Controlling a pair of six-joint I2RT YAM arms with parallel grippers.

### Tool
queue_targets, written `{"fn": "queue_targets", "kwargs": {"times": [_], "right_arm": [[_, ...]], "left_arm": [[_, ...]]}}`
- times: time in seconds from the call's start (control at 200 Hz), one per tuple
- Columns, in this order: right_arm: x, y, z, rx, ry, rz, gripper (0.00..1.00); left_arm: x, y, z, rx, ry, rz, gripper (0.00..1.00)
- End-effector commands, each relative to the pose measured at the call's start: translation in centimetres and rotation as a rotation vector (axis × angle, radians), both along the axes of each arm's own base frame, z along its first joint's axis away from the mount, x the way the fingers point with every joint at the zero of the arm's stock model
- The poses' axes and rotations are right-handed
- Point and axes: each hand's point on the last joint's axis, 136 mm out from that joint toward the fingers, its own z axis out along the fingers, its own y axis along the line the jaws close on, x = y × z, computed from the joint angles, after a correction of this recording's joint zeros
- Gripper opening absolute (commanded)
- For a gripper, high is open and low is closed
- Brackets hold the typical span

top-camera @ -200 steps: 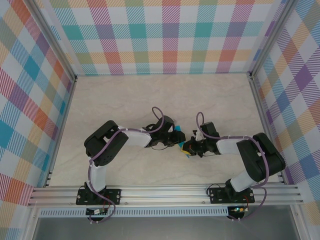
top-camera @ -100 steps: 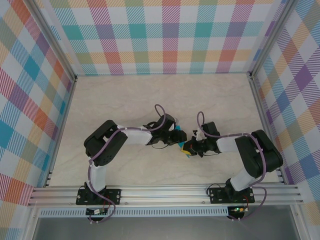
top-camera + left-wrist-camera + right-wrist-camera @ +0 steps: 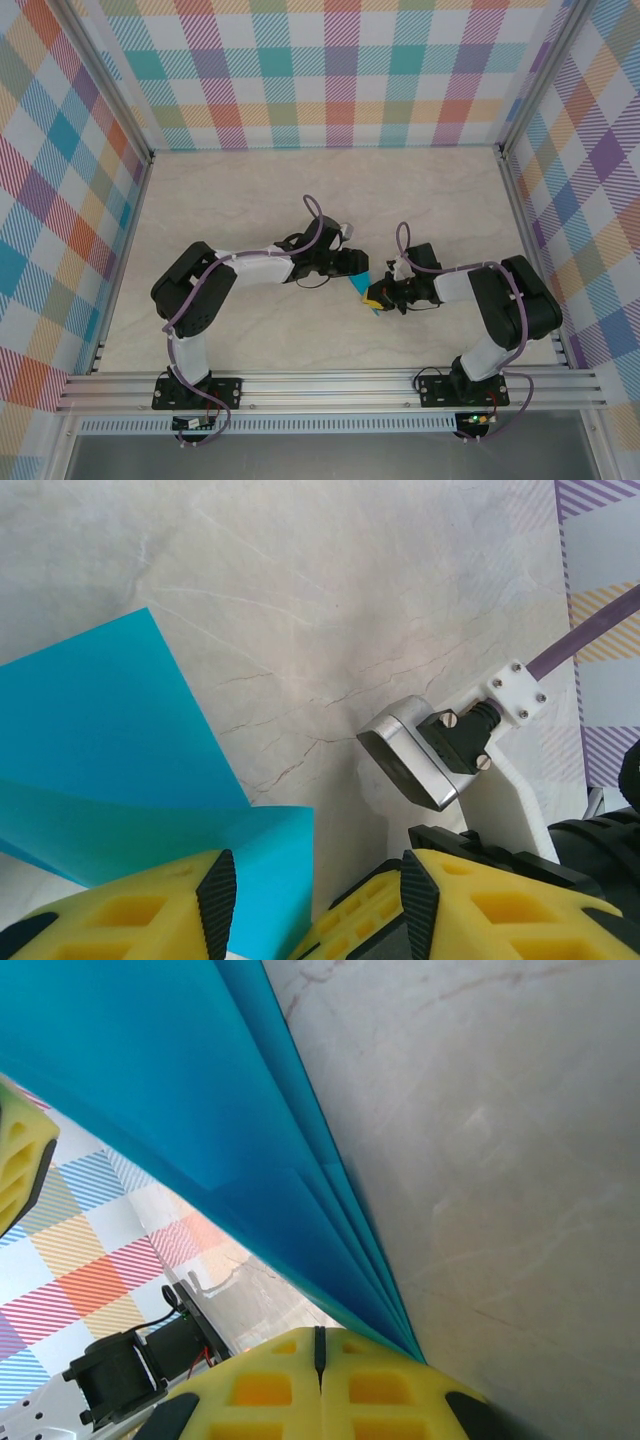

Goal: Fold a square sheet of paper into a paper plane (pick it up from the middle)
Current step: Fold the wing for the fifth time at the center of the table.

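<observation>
Left end effector (image 3: 310,885) widened; right end effector (image 3: 320,1345) pinches paper plane (image 3: 180,1090).

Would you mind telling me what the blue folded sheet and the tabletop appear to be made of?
The folded sheet: likely thin paper, smooth plain teal, judging by its sharp creases and stacked thin edges. The tabletop: a smooth, faintly glossy surface with marble-like veining, possibly laminate or stone.
</observation>
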Motion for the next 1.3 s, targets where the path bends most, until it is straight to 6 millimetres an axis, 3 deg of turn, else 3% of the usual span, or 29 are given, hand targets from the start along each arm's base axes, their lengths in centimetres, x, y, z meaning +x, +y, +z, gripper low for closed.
{"fn": "queue_targets", "kwargs": {"times": [0.0,0.515,0.89,1.295], "right_arm": [[-2.0,-2.7,-5.1,-0.218,0.113,-0.05,0.0],[-2.5,-3.0,-5.0,-0.227,0.115,-0.04,0.0],[-3.2,-3.6,-5.5,-0.242,0.131,-0.027,0.0],[-3.3,-3.7,-5.3,-0.215,0.134,-0.019,0.0]], "left_arm": [[0.5,0.0,0.0,-0.001,-0.025,-0.014,0.49],[2.1,1.2,-4.6,0.06,0.025,0.028,0.46],[4.0,2.1,-3.6,0.051,-0.003,0.014,0.46],[5.7,4.2,-5.6,0.05,0.026,0.038,0.46]]}}
